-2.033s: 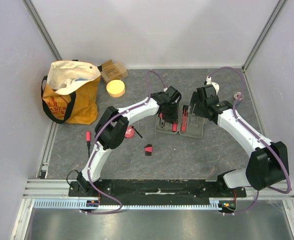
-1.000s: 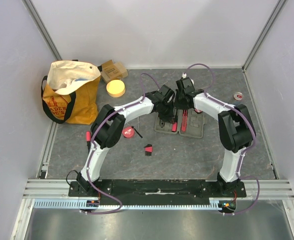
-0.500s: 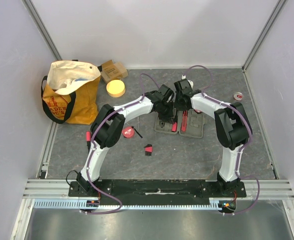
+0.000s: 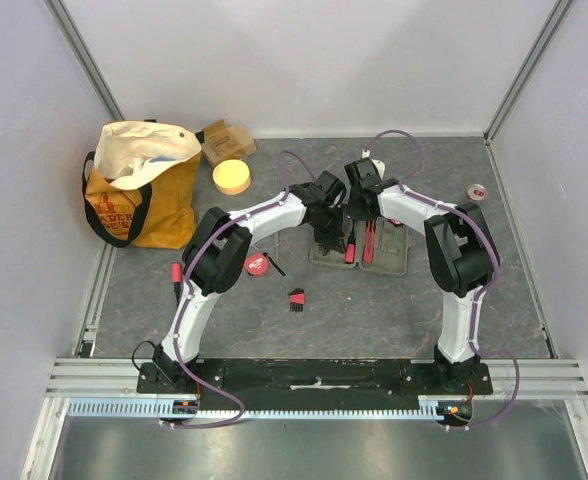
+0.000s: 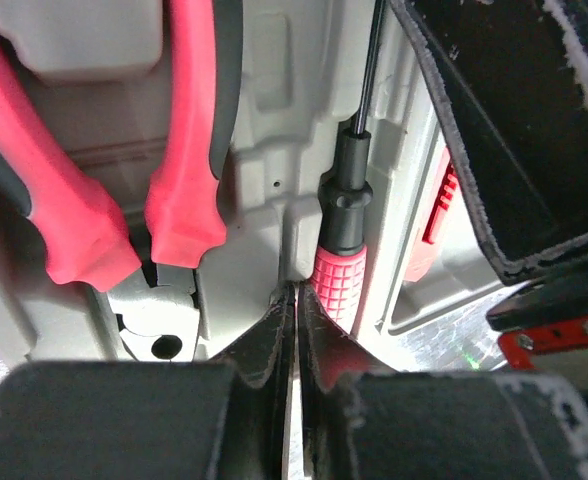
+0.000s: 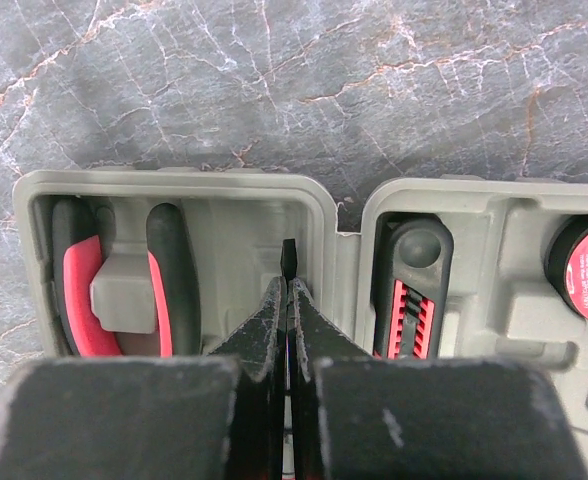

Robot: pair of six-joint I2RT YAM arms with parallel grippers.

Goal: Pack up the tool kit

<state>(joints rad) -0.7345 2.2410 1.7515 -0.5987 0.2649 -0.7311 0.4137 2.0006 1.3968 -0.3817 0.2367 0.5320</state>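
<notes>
Right arm: it has swung in from the right half of the tool kit case (image 4: pixel 392 262) and is now meeting the left arm over the case's middle hinge line.
Right claw (image 6: pixel 287 295): it was narrowing a second ago and is now fully closed. The flat tip of the screwdriver (image 6: pixel 288 258) is poking out just beyond its fingertips; I cannot tell whether it is pinching the shaft or only pressing on it.
Left claw (image 5: pixel 292 297): it is staying closed and empty, its tips sitting just beside the end of the screwdriver's red handle.
Tool kit: the case is lying open and flat on the worktop (image 4: pixel 374 315), with the pliers (image 5: pixel 179 190) already seated in the left half.
Screwdriver: it is lying along its moulded slot, next to the pliers.
Still loose: a hex-key set (image 4: pixel 296 297) and a red-handled tool (image 4: pixel 177 275) are waiting on the worktop.
Meaning: I am reading this as both claws seating the screwdriver, so packing is partway done and the lid is not yet shut.
</notes>
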